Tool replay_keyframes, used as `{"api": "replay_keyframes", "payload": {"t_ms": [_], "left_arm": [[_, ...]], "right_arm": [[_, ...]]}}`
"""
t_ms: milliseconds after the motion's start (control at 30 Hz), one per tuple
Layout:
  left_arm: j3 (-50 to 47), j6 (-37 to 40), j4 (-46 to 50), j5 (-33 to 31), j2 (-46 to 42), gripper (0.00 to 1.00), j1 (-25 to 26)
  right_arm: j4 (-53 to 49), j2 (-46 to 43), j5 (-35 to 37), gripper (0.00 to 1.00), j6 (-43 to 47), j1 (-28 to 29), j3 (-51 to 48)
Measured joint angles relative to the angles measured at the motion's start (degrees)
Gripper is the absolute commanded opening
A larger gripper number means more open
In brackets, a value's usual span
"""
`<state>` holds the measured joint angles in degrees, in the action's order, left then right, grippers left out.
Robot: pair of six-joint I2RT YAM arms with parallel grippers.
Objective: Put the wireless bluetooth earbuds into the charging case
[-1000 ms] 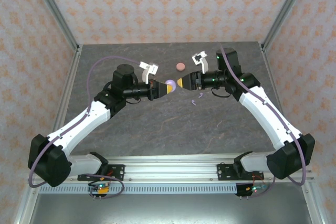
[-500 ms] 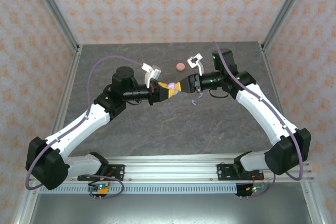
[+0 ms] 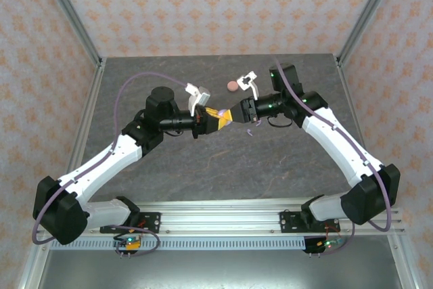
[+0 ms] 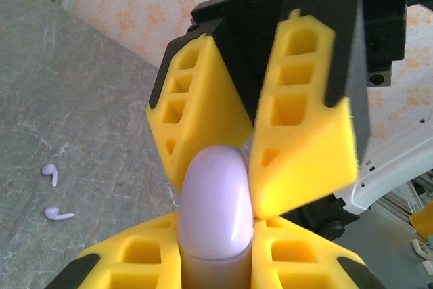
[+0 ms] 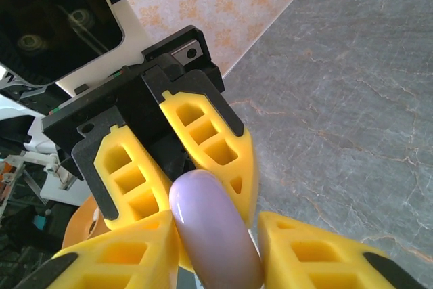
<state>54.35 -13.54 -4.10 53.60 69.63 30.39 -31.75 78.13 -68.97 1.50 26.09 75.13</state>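
the two arms meet over the middle of the grey stone-patterned table, pincer tip to pincer tip, both raised off the surface. the left pincer is clenched on a lilac case: its yellow pads press the lower part of the smooth rounded shell from both sides, and the shell stands up out of them, clear of the table. the right pincer comes in from the opposite side and straddles the free end of the same lilac case, one yellow pad on each flank. from the left wrist those pads look laid right against the shell, while from the right wrist a thin dark line shows beside one pad, so i cannot tell whether it truly bites or only brackets the case. on the table below, on the right arm's side of the meeting point, lie a lilac earbud and a second lilac earbud, near each other but not touching, both outside any case. farther back on the table, behind the pincers and apart from them, sits a salmon-pink round case, flat on the surface. a purple cable arcs above the left arm.
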Motion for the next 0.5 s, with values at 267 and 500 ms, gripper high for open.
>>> {"api": "replay_keyframes", "payload": {"t_ms": [267, 500], "left_arm": [[0.26, -0.94, 0.46, 0.04, -0.04, 0.25, 0.0], [0.59, -4.52, -0.37, -0.46, 1.05, 0.46, 0.0]], "right_arm": [[0.2, -0.31, 0.22, 0.19, 0.46, -0.13, 0.0], [0.74, -0.52, 0.87, 0.19, -0.9, 0.0, 0.0]]}}
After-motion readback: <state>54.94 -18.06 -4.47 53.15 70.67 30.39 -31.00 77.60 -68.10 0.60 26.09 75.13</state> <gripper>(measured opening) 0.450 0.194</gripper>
